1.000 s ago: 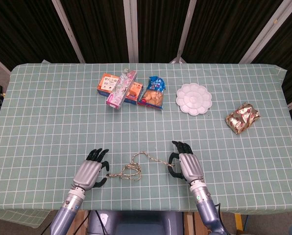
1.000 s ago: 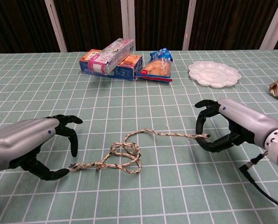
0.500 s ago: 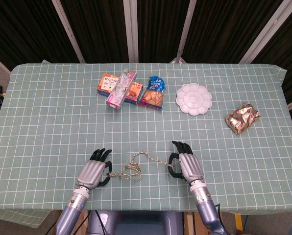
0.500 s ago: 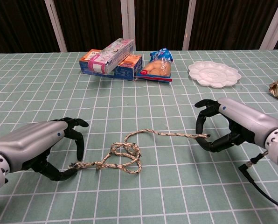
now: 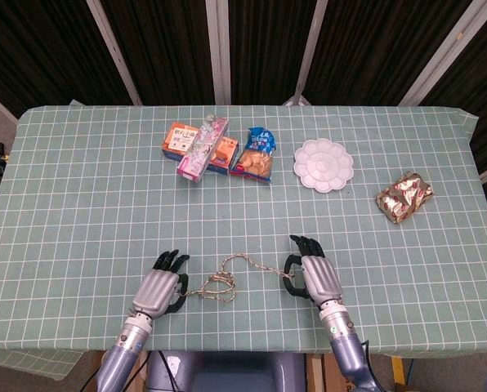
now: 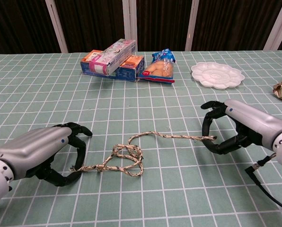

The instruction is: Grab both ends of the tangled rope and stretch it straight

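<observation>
The tangled rope (image 6: 127, 158) lies on the green checked tablecloth, knotted in loops at its middle (image 5: 225, 279). Its left end (image 6: 74, 168) sits between the curled fingers and thumb of my left hand (image 6: 39, 153), which close on it with their tips meeting at the rope. The right end (image 6: 211, 138) lies between the fingers and thumb of my right hand (image 6: 242, 124), which are curled and pinch it at their tips. In the head view the left hand (image 5: 157, 291) and right hand (image 5: 315, 278) flank the rope near the table's front edge.
Snack boxes (image 5: 198, 144) and a blue snack bag (image 5: 256, 153) lie at the back centre. A white flower-shaped dish (image 5: 323, 165) sits to their right, and a gold foil packet (image 5: 404, 196) lies further right. The table's front edge (image 5: 243, 349) is close behind both hands.
My left hand has slid right to the rope's left end and its fingers have curled closer around it. The right hand has shifted slightly; the rope's right end has moved with it.
</observation>
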`<action>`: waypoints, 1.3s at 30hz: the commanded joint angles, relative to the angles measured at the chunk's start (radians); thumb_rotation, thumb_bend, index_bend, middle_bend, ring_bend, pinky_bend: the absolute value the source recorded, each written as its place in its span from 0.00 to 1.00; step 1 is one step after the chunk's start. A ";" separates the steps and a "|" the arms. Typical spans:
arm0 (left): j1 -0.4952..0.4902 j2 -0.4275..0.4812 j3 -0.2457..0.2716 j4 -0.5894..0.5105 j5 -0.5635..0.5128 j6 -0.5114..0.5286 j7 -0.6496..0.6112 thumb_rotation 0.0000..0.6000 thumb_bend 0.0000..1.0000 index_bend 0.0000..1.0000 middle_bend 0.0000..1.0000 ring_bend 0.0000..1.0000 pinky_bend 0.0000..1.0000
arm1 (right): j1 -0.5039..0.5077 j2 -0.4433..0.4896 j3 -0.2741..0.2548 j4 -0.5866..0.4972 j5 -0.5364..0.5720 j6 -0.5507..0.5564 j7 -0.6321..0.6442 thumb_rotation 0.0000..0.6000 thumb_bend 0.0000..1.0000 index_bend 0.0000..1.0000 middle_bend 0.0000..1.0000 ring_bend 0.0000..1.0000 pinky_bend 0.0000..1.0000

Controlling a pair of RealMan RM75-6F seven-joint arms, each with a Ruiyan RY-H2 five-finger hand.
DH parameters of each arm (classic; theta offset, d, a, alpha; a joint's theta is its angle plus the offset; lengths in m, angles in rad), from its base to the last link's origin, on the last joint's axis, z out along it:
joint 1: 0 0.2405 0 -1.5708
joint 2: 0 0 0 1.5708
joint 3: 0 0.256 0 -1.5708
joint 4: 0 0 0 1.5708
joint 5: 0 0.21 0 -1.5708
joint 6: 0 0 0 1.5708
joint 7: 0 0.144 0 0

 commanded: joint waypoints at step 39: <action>0.055 0.493 -0.095 -0.156 0.064 0.101 -0.245 1.00 0.52 0.64 0.14 0.00 0.00 | -0.063 0.352 0.180 0.047 0.140 0.009 0.196 1.00 0.46 0.62 0.12 0.00 0.00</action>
